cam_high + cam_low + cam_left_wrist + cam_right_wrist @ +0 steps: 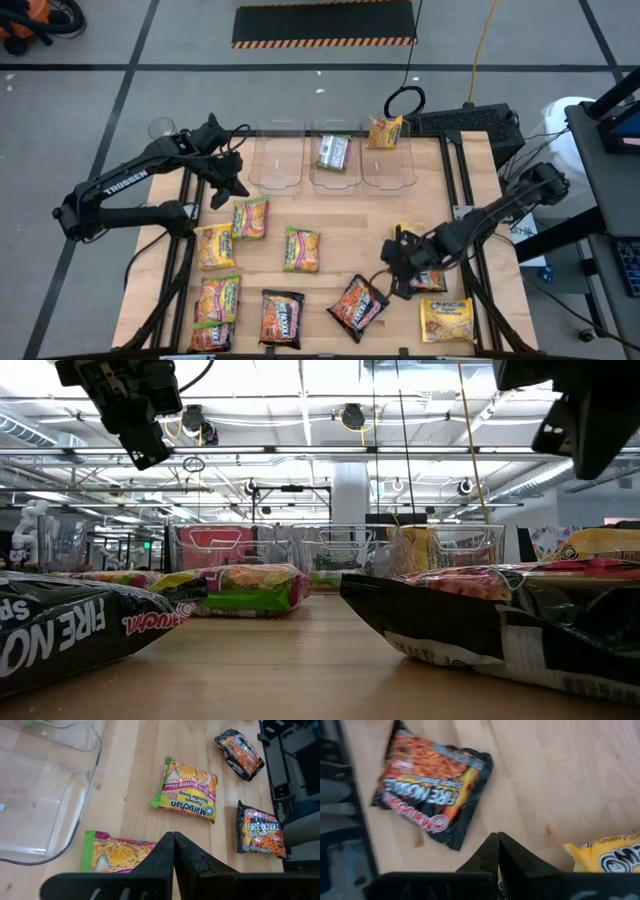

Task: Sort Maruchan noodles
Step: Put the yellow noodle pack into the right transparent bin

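Wooden tabletop (350,225) carries Maruchan noodles (301,249) scattered flat across its near half; two packets already sit in the clear bins (333,162) at the far edge. Left end effector (232,185) hovers beside the leftmost bin, fingers together, empty. Right end effector (392,270) hangs just beside a black Fire Noodle packet (358,305), also closed and empty. Packets look light, crinkly and slippery; pinching a crimped end seam seems safest.

Maruchan noodles (301,249) lie flat, scattered on wood, two binned.
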Robot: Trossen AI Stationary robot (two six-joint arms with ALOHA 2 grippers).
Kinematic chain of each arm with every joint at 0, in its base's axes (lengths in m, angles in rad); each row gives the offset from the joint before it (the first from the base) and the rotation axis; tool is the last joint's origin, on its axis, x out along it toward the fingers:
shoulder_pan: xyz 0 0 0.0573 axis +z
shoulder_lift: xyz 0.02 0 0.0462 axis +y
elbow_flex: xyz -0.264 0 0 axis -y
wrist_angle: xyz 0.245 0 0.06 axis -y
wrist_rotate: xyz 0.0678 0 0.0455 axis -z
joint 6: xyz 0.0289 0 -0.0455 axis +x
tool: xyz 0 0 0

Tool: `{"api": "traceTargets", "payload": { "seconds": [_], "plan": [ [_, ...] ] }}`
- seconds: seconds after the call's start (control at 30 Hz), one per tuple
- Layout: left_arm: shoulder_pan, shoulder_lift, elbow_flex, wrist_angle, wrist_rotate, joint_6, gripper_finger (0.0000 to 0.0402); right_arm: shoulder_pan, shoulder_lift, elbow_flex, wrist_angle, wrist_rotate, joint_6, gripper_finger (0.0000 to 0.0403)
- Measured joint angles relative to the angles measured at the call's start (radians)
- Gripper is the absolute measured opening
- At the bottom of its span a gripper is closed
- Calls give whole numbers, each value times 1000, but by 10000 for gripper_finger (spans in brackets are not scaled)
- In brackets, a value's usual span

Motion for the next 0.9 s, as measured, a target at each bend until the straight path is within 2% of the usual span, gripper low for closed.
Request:
{"api": "traceTargets", "payload": {
  "seconds": [0.13, 0.23, 0.3, 0.5, 0.9],
  "plan": [
    [0, 0, 0, -1, 0, 0, 8, 34, 57, 0, -7, 103, 52, 0],
    [0, 0, 0, -5, 0, 0, 8, 41, 93, 0, -43, 105, 79, 0],
    [0, 0, 0, -5, 0, 0, 8, 42, 107, 1, -110, 75, 107, 0],
    [0, 0, 0, -6, 2, -1, 8, 61, 86, 1, -301, -130, 157, 0],
    [-5, 0, 0, -6, 2, 13, 8, 89, 60, 1, -119, -127, 255, 0]
  ]
}}
